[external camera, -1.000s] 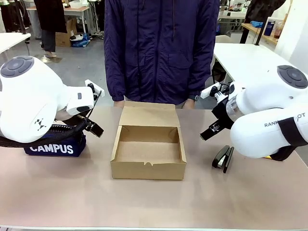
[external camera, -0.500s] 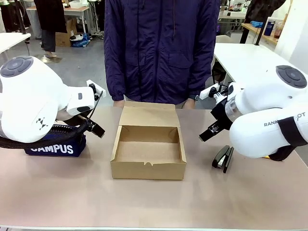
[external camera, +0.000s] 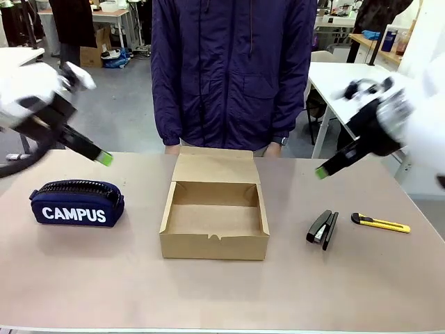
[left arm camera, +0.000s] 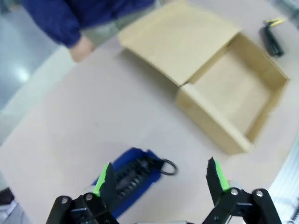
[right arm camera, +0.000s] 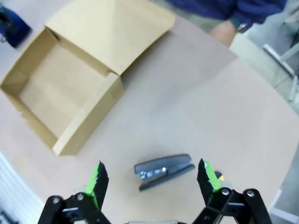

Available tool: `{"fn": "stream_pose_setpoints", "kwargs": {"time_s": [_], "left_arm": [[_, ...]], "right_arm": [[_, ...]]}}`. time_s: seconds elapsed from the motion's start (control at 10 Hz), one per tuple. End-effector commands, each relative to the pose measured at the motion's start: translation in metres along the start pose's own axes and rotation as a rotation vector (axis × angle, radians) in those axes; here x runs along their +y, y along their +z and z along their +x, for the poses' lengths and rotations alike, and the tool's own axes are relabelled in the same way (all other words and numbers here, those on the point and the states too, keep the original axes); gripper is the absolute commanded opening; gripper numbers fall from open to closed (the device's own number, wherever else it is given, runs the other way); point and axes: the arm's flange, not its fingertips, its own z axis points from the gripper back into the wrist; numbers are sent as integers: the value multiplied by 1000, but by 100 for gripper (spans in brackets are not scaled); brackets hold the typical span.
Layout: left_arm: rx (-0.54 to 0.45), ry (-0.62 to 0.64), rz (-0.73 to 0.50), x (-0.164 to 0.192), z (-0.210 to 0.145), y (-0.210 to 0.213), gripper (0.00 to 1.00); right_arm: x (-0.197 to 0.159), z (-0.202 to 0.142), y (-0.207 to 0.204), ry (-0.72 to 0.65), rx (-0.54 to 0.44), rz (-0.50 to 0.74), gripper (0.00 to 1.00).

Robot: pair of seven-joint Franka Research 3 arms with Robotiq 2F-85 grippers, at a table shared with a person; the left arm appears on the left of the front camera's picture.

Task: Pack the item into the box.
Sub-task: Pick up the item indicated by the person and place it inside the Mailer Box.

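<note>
Well, the table (external camera: 208,299) has a person (external camera: 233,69) standing at its far edge. The cardboard box (external camera: 214,245) sits mid-table, lid flap (external camera: 217,167) open toward that person. The navy pencil case (external camera: 76,203) lies left of it. The left gripper (left arm camera: 160,172) and right gripper (right arm camera: 152,173) hover, jaws wide, holding nothing. Right of the box lie the black stapler (external camera: 322,227) and, farther right, the yellow utility knife (external camera: 380,223).

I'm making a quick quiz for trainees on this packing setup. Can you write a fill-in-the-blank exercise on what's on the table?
1. The lid of the box stands ____.
2. The word printed on the blue pencil case is ____.
3. Between the box and the yellow knife lies a black ____.
4. The yellow knife lies to the robot's ____ of the box.

Missing words: open; CAMPUS; stapler; right.
</note>
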Motion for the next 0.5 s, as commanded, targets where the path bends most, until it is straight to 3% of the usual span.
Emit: {"fn": "stream_pose_setpoints", "kwargs": {"time_s": [0.0, 0.1, 0.2, 0.3, 0.4], "left_arm": [[-101, 130, -201, -44, -37, 63, 100], [-125, 279, -238, -40, -47, 89, 100], [-217, 373, -316, -24, -66, 109, 100], [-279, 441, -352, 25, -117, 67, 100], [-315, 491, -374, 39, -134, 59, 100]], "right_arm": [[-6, -57, 59, -148, -56, 95, 100], [-14, -73, 85, -274, -65, 121, 100], [-30, -93, 107, -403, -91, 174, 100], [-52, -114, 118, -456, -142, 278, 100], [-77, -136, 124, -525, -190, 396, 100]]}}
